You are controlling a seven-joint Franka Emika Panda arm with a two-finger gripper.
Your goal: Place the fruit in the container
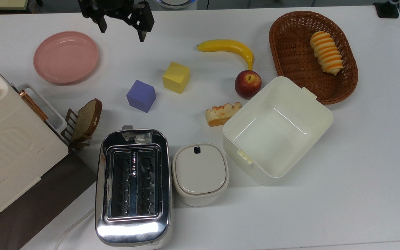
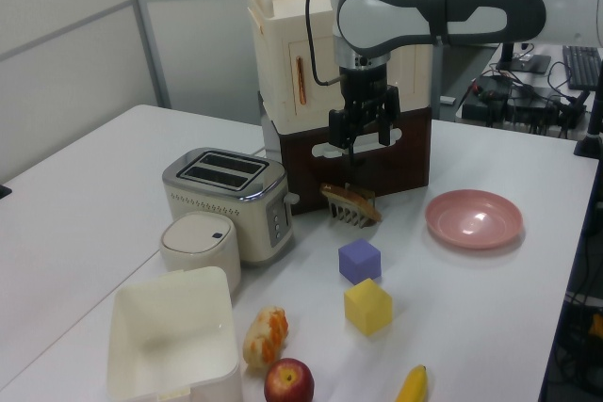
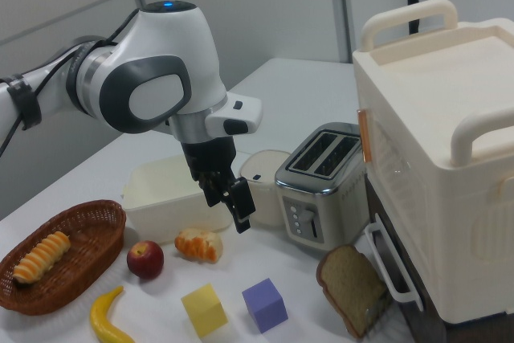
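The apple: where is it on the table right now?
In the top view the apple sits right of centre on the white table, just below the banana's stem end and against the upper-left corner of the empty cream box, with the wicker basket to its right.

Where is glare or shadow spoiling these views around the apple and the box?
Top view: strong glare on the chrome toaster; the apple and the cream-white box are evenly lit, with soft shadows. Left view: the apple sits at the bottom edge, still readable. Right view: the gripper hangs dark before the box.
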